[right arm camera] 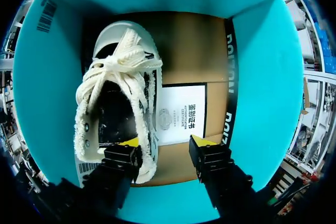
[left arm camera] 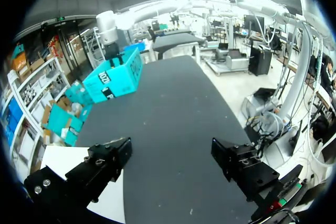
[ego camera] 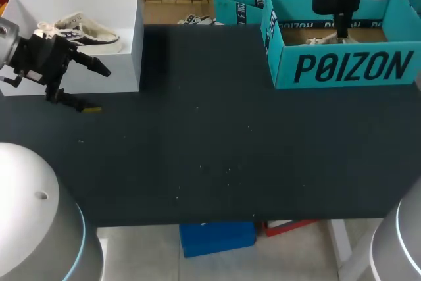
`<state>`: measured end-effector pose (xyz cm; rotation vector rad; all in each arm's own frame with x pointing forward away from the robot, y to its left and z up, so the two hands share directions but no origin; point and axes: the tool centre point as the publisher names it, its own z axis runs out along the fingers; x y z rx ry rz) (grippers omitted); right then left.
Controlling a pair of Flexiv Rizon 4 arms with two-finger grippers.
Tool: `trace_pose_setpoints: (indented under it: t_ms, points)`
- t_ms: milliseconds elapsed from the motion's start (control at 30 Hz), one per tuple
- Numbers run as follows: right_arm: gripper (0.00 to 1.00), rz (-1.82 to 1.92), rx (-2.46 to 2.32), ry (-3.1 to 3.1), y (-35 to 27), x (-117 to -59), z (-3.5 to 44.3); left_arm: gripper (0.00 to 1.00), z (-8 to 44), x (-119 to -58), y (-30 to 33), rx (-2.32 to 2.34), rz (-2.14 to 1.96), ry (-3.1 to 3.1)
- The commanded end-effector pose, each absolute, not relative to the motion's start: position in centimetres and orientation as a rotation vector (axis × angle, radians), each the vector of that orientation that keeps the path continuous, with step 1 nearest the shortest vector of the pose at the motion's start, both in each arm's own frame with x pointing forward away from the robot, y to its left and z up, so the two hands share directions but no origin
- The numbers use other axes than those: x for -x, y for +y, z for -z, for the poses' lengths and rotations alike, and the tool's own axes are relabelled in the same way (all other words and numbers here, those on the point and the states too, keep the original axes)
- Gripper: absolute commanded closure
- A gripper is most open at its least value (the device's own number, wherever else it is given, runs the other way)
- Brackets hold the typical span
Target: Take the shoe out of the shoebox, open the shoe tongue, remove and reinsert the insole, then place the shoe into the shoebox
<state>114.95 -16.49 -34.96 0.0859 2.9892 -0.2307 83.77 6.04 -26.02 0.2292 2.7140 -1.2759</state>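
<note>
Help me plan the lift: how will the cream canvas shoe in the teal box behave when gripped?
The cream frayed-canvas lace-up shoe probably flexes: its soft collar may collapse under the right end effector. Low-cut and thin-walled, it is likely light. Its loose knotted laces could snag the teal cardboard shoebox wall.

Left hand [left arm camera: 170,150] agape, right hand [right arm camera: 165,142] half open.

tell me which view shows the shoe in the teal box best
Right wrist view: it looks down into the teal shoebox at the shoe, laces and opening. Head view catches only a sliver over the box wall; left wrist view shows just the box's outside.
</note>
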Motion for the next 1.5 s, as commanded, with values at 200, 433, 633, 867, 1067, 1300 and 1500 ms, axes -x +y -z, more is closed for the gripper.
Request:
trace_pose_setpoints:
  t_ms: [200, 433, 633, 867, 1067, 1300, 1500]
  points:
    - [0.51, 0.290, -0.124, 2.936, -16.2, -112.6, 29.4, 0.00, 26.1, -83.7, 6.0, -0.229, 1.272, 2.712]
    - [0.51, 0.303, -0.183, 2.895, -13.8, -109.3, 25.1, 0.00, 26.1, -83.7, 6.0, -0.229, 1.272, 2.712]
    - [0.44, 0.244, -0.263, 2.837, -10.6, -106.1, 21.1, 0.00, 26.1, -83.7, 6.0, -0.229, 1.272, 2.712]
    - [0.16, 0.088, -0.281, 2.794, -4.3, -101.5, 17.0, 0.00, 26.1, -83.7, 6.0, -0.229, 1.272, 2.712]
    - [0.15, -0.095, -0.278, 2.773, 0.8, -97.4, 15.3, 0.00, 26.1, -83.7, 6.0, -0.229, 1.272, 2.712]
    - [0.15, -0.228, -0.232, 2.748, 4.2, -94.4, 14.1, 0.00, 26.1, -83.7, 6.0, -0.229, 1.272, 2.712]
    - [0.11, -0.322, -0.157, 2.735, 5.7, -92.8, 14.9, 0.00, 26.1, -83.7, 6.0, -0.229, 1.272, 2.712]
